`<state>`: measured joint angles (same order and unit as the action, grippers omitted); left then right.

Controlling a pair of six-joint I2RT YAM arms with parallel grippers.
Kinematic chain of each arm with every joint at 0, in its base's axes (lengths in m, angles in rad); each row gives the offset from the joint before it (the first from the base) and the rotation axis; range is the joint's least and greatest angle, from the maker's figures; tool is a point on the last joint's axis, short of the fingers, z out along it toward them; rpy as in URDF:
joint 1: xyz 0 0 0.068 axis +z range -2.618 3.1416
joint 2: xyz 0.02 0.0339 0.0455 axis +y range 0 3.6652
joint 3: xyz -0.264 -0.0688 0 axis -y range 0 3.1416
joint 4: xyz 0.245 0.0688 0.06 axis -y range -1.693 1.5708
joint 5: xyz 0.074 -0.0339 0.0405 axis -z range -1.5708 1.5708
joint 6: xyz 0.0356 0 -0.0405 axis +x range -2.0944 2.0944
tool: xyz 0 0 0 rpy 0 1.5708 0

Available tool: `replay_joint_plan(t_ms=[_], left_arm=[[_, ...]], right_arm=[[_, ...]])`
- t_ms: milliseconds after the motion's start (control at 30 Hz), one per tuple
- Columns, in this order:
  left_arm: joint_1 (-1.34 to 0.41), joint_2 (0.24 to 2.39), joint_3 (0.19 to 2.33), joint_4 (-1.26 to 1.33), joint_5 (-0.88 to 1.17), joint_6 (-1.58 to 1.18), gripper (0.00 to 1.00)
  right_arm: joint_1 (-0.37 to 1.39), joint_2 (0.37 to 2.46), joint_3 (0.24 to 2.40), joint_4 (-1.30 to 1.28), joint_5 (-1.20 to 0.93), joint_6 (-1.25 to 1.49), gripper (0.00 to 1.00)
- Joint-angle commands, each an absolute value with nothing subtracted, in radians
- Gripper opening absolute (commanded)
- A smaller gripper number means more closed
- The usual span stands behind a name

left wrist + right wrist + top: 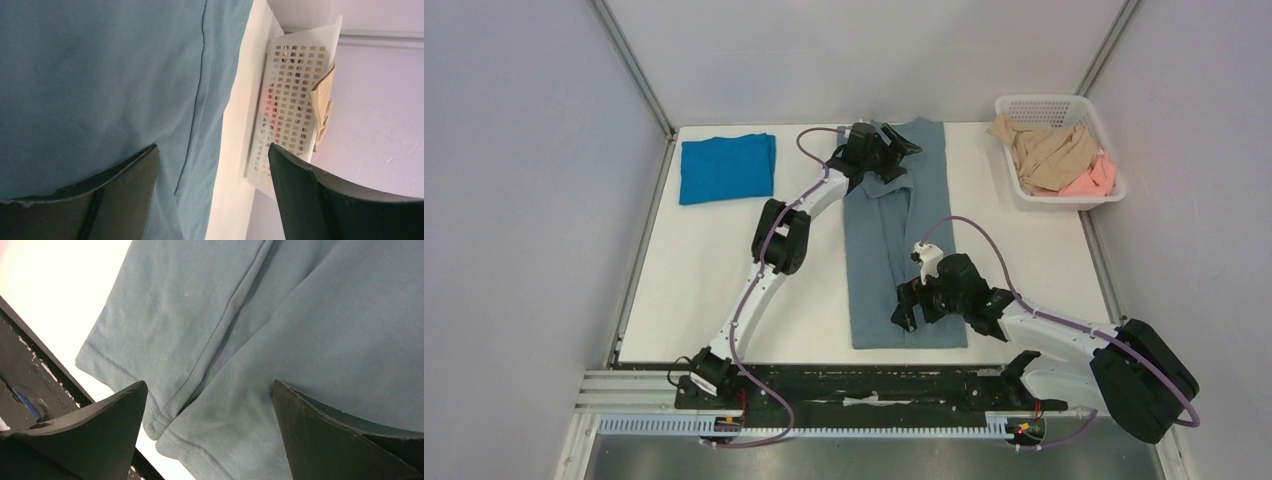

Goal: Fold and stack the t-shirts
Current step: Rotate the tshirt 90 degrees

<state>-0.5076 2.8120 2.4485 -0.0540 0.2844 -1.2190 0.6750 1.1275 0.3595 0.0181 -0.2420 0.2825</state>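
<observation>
Shirts from above number four: a long grey-blue cloth shirt (904, 240) flat on the white counter (694, 290), a folded bright blue shirt (727, 167) far left, a tan shirt (1044, 150) and a pink shirt (1096, 178) in one white plastic basket (1064, 198). Left wrist: the left claw (211, 150) hangs open over the grey-blue edge, basket beyond. Right wrist: the right claw (210, 385) hangs open over the bottom hem.

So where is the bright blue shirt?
Top view: the bright blue shirt lies folded at the far left corner of the table, left of the grey-blue shirt.
</observation>
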Motion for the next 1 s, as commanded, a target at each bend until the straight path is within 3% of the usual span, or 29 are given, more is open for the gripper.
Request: replay_joint_plan(t_ms=[0, 267, 467, 633, 800, 967], left_arm=[[-0.456, 2.884, 2.42, -0.079, 0.249, -1.29, 0.88], [-0.411, 2.943, 2.486, 0.127, 0.429, -1.201, 0.88], [-0.42, 2.837, 2.486, 0.049, 0.507, -1.05, 0.88], [-0.438, 2.61, 2.454, -0.086, 0.539, -0.916, 0.88], [-0.512, 2.263, 2.212, -0.314, 0.443, -0.668, 0.88], [-0.625, 1.826, 1.664, -0.372, 0.203, -0.571, 0.88]], right_arm=[[0.728, 1.177, 0.347, -0.047, -0.33, 0.255, 0.98], [0.774, 1.165, 0.349, -0.018, -0.33, 0.232, 0.98], [0.773, 1.085, 0.467, -0.061, -0.059, 0.281, 0.98], [0.772, 1.01, 0.527, -0.107, 0.126, 0.389, 0.98], [0.769, 0.914, 0.531, -0.306, 0.357, 0.519, 0.98], [0.767, 0.812, 0.489, -0.387, 0.348, 0.526, 0.98]])
